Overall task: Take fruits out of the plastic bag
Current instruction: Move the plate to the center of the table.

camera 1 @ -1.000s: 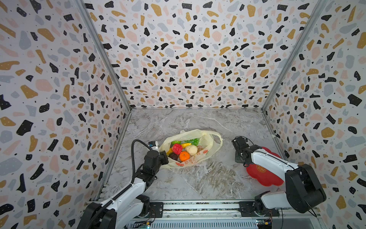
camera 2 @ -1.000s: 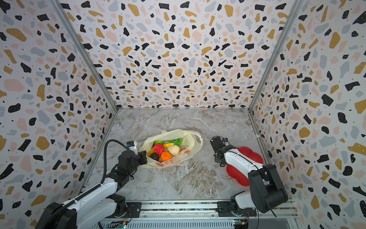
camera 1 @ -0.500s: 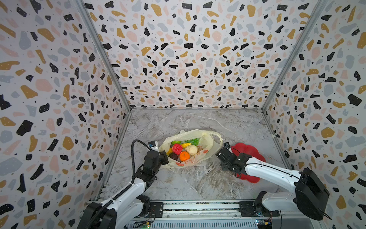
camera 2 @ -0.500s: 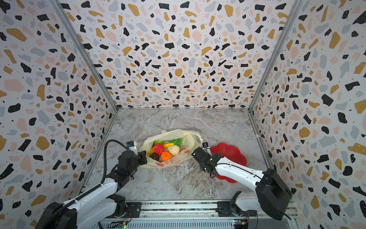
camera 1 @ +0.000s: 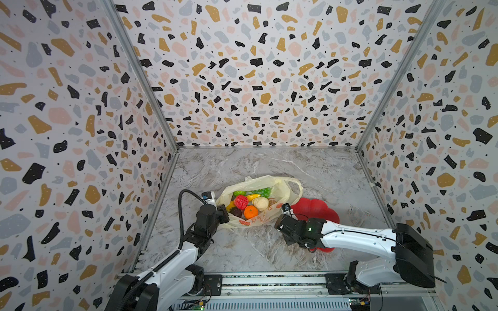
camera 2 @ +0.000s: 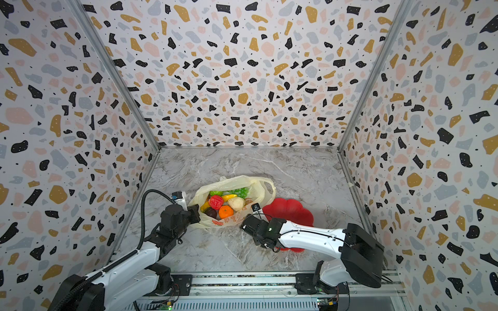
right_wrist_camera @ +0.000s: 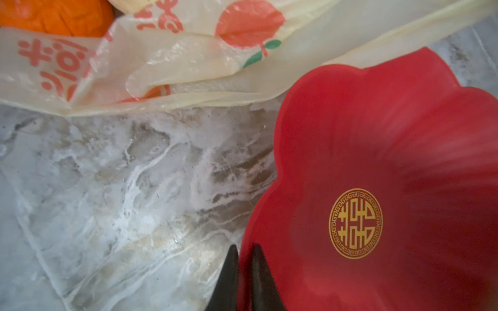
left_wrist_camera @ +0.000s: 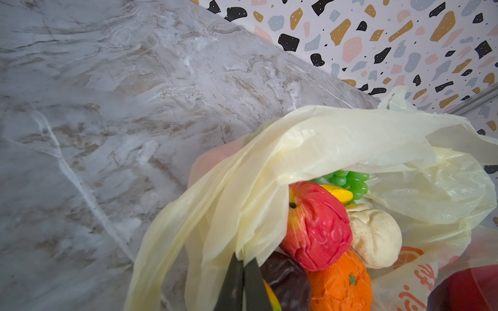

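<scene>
With the plastic bag (left_wrist_camera: 336, 140) pinched in the left jaws and the red plate (right_wrist_camera: 377, 134) clamped in the right jaws, fruits (camera 1: 250, 206) could be spilled by a hard tug.

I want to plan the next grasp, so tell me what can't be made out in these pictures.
Red flower-shaped plate: its near part is hidden under the right arm in both top views.
Fruits deep in the pale yellow plastic bag: covered by film and upper fruits in every view; uncountable.
Round orange toy fruit: cut off by the picture edge, right wrist view.
Dark purple fruit: kind unclear, partly behind the left gripper.
</scene>
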Robot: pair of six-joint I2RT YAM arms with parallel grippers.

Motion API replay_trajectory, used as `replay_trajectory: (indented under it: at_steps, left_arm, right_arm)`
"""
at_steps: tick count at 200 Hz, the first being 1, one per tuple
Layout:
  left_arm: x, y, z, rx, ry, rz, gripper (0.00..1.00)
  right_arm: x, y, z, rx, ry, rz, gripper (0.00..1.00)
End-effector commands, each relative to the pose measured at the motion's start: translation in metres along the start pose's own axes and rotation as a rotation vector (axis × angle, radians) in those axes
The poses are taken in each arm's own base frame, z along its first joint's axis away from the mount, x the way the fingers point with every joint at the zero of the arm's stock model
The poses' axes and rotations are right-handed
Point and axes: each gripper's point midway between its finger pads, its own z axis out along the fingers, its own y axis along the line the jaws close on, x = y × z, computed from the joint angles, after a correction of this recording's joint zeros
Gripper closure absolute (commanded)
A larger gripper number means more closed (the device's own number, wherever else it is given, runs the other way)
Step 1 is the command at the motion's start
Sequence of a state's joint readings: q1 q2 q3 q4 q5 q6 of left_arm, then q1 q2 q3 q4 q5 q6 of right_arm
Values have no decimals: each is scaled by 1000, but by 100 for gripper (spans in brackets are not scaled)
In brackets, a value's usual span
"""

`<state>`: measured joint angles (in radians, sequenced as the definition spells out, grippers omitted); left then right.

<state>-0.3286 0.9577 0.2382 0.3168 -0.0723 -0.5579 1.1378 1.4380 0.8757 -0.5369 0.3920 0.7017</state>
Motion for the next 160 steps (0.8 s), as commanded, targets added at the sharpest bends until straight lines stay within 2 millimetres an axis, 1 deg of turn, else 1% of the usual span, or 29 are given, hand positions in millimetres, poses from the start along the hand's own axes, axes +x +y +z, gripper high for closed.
replay_trajectory:
  at_steps: [1,15,31,71,96,117,126,146,160]
  left_arm:
    - [-7,-2,-3,10,-42,7,97]
    - [-8,-3,-3,12,-47,8,97]
    - [-8,-2,-4,13,-51,8,97]
    - [-12,-1,-6,7,-75,8,98]
    - [-15,0,-8,3,-98,-1,98]
    - [-14,1,-7,2,-101,-4,98]
    - [-13,1,-7,3,-98,-5,98]
    - [-12,1,-6,3,-94,-5,98]
    - [-12,1,-6,4,-95,-5,98]
  right_arm:
    - [-24,38,-3,-110,-37,-17,89]
    - [-27,52,0,-126,-31,-49,89]
    - [-29,62,5,-129,-27,-79,89]
    - [-31,77,13,-163,-30,-115,89]
    - [-32,86,13,-190,-32,-142,89]
    - [-30,90,13,-181,-28,-177,89]
    - [-30,89,12,-177,-32,-186,86]
    - [-30,88,6,-179,-39,-199,75]
    - [-33,84,-1,-177,-55,-203,65]
